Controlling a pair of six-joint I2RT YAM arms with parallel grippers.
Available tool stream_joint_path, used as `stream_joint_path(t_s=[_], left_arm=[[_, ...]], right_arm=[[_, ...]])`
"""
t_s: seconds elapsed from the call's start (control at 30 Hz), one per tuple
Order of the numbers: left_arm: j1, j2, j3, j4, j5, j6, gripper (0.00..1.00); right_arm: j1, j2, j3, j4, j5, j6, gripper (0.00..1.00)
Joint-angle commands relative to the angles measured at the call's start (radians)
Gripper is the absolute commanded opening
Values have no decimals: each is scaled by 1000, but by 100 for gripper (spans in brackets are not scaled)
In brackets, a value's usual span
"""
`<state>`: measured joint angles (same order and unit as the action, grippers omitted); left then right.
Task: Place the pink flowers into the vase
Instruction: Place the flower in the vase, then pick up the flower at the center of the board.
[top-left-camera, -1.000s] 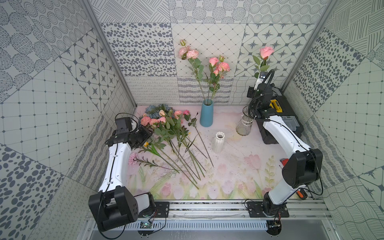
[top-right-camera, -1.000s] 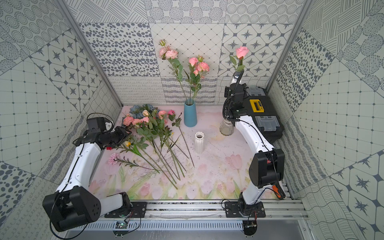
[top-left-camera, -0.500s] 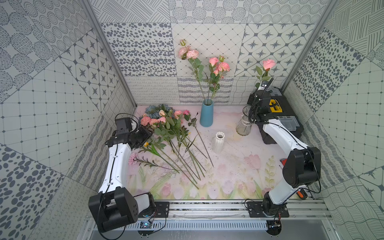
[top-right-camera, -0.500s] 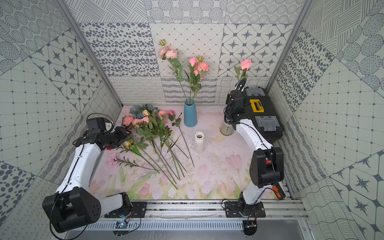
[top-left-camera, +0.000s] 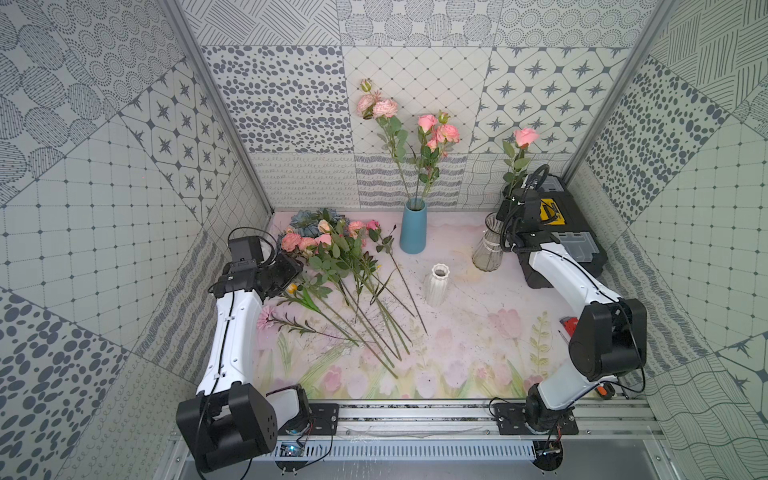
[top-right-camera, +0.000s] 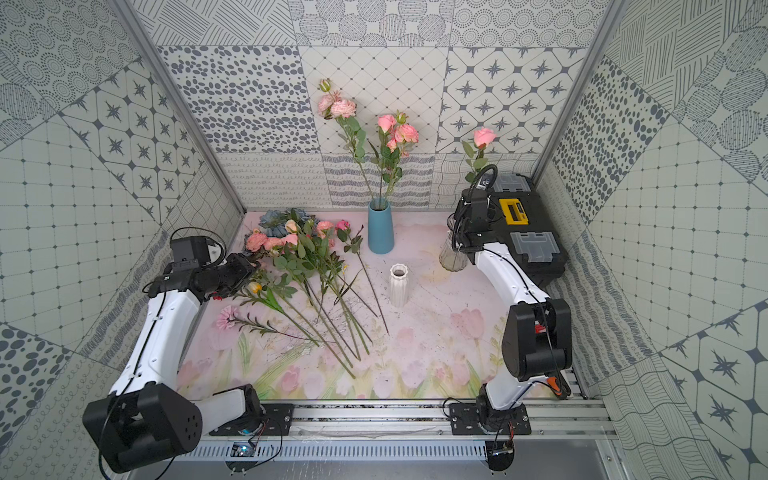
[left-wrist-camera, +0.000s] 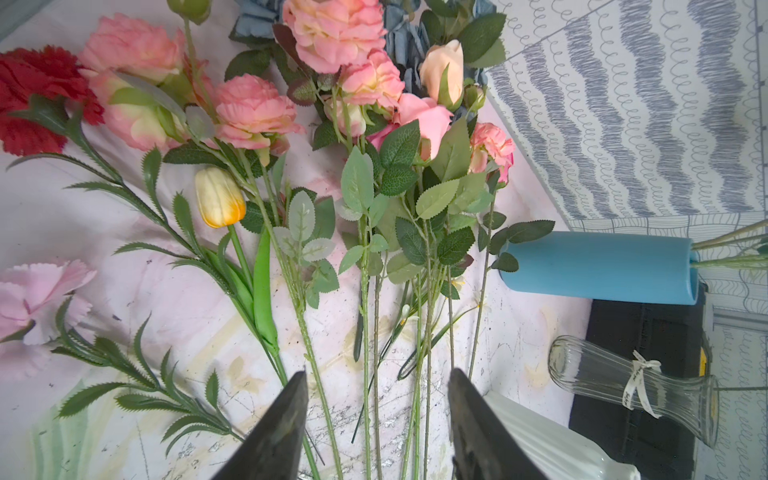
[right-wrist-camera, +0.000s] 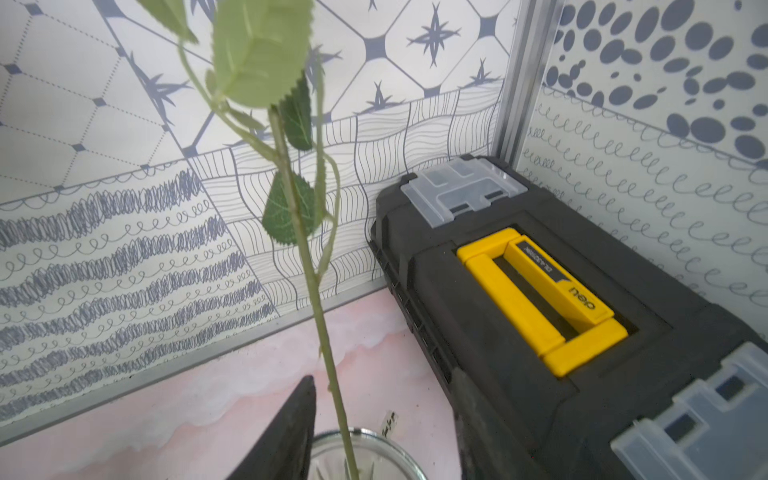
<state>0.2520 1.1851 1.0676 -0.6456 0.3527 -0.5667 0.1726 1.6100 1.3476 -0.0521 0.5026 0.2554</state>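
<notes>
Several pink flowers (top-left-camera: 324, 241) lie in a pile on the mat at the left, and more stand in the blue vase (top-left-camera: 413, 230). One pink rose (top-left-camera: 525, 136) stands in the clear glass vase (top-left-camera: 487, 249) at the back right. Its stem (right-wrist-camera: 320, 316) rises from the vase's rim (right-wrist-camera: 374, 434) between the jaws of my right gripper (right-wrist-camera: 382, 419), which are open and apart from it. My left gripper (left-wrist-camera: 376, 399) hovers open over the pile's stems (left-wrist-camera: 365, 332), holding nothing.
A white ribbed vase (top-left-camera: 435, 286) stands mid-table. A black and yellow toolbox (top-left-camera: 573, 241) sits right of the glass vase. The pile also holds blue-grey flowers (top-left-camera: 305, 218), a red bloom (left-wrist-camera: 37, 95), a yellow tulip (left-wrist-camera: 218, 199) and a pale pink carnation (top-left-camera: 266, 318).
My right gripper has opened and let go of the rose stem. The rose has sunk lower into the glass vase. The left arm has barely moved.
</notes>
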Motion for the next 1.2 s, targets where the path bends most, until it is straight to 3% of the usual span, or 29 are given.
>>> stream_joint_path(t_s=[0.0,0.17,0.27,0.6,0.8,1.03,1.17], left_arm=[[-17,-34,-1,-19,-113,0,51],[-141,-76,43,-68,-291,16,51],[-193,-57,65,-95,-309,-17,50],[-357,-90,-46,-79,-455,-281,48],[-412,14,-141,5,-420,-384,44],[-447,106,-278,280,-348,-469,35],[-446,149,-274,348,-358,-454,29]], right_arm=[[21,-94,4,-79,-4,67,55],[67,-161,22,-241,-57,124,56],[130,-171,40,-328,-91,136,56],[377,-190,113,-558,-195,73,55],[441,-247,77,-515,-355,58,55],[463,-254,67,-487,-426,56,53],[464,-252,68,-481,-456,46,51]])
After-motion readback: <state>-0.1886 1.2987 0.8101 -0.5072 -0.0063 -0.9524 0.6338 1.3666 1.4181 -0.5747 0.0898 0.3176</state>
